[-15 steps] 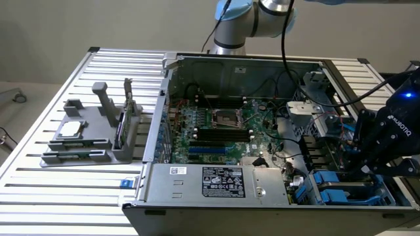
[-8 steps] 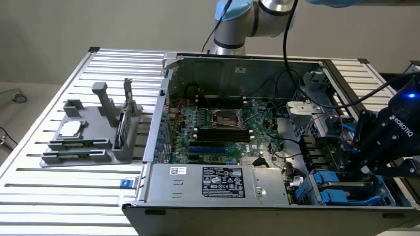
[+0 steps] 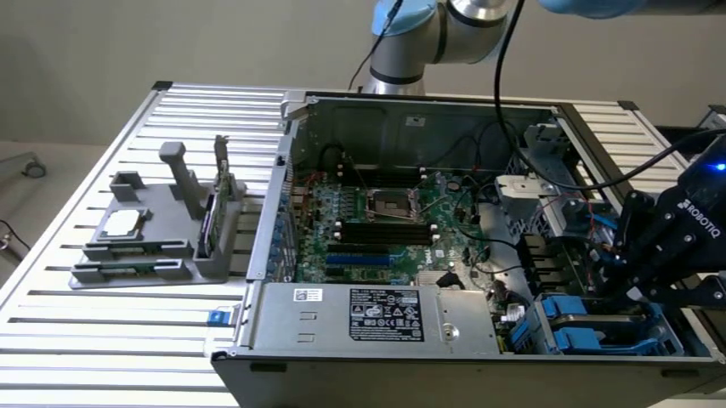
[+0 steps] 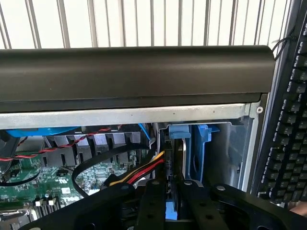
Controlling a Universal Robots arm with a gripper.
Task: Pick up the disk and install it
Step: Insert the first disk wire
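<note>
— So, where is the disk (image 4: 178, 133) right now?

— Down in the drive bay at the corner of the open grey metal computer case (image 3: 275, 183), on the exterior view's right. From the wrist it shows edge-on: a thin silver-grey metal slab standing between blue plastic bracket parts, with a blue tab across its far end.

— Can you read its face?

— No, the face is turned away from the wrist camera; just the narrow silver edge and the blue frame show. A taller blue plastic piece (image 4: 201, 143) stands just beside it against the bay's pale metal wall.

— And the black two-fingered gripper (image 4: 171, 203)?

— Its fingers (image 4: 152, 203) are drawn close together, with a strip of the blue bracket pinched between them, so it looks clamped on the disk's near end. In the exterior view the gripper (image 3: 635, 293) sits low inside that same corner, above the blue drive caddies (image 3: 573, 327).

— What lies around it?

— A twisted bundle of red, yellow and black wires (image 4: 139, 175) runs just beside the fingers. The green motherboard (image 3: 375, 221) fills the case floor, and a grey power supply box with a black label (image 3: 375, 314) sits along the near edge. Outside the case, a grey plastic fixture stand (image 3: 148, 251) rests on the slatted aluminium table (image 3: 68, 340). A black keyboard (image 4: 288, 143) shows beyond the case wall in the wrist view.
</note>
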